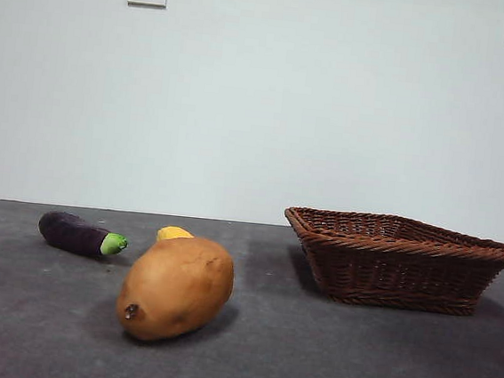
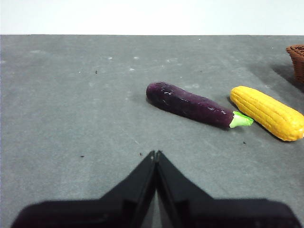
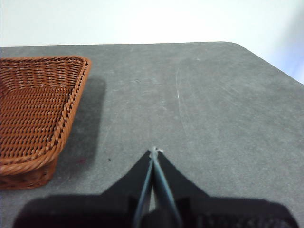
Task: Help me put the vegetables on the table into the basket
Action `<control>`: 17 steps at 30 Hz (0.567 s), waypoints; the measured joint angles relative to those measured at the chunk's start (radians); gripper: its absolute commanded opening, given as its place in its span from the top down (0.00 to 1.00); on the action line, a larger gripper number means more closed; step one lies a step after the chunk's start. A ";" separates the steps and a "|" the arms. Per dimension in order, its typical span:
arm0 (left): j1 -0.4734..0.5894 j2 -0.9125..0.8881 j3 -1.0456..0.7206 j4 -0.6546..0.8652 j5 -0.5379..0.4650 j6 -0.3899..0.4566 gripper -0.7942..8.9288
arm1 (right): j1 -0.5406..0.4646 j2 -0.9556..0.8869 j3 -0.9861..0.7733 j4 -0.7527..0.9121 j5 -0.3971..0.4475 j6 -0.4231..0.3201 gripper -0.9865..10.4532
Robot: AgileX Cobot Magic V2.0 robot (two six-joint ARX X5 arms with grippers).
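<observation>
Dark grey counter (image 1: 324, 366) is carrying the eggplant (image 2: 190, 104), corn cob (image 2: 268, 112) and potato (image 1: 176, 288) well apart from the basket (image 1: 396, 273), so I am planning, both jaws clenched, to open my right gripper.

bare desk (image 1: 307, 355) lies open between the potato (image 1: 176, 287) and the basket (image 1: 396, 273). eggplant (image 1: 78, 234) and corn (image 1: 174, 233) crowd close behind the potato.

Even, soft light throughout: the wall (image 1: 260, 109) glares white in both wrist views, and the basket (image 3: 33, 109) throws a soft-edged shadow.
</observation>
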 measured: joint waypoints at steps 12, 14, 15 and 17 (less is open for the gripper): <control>0.000 0.000 0.000 0.000 0.000 -0.059 0.92 | 0.000 0.000 0.000 0.002 -0.183 0.111 0.92; 0.000 0.000 0.000 0.000 0.000 -0.085 0.92 | 0.000 0.000 0.000 0.003 -0.189 0.187 0.92; 0.000 0.000 0.000 0.000 0.001 -0.098 0.92 | 0.000 0.000 0.000 0.004 -0.189 0.216 0.92; 0.000 0.004 0.001 0.000 0.010 -0.127 0.92 | 0.000 0.000 0.000 0.005 -0.194 0.267 0.92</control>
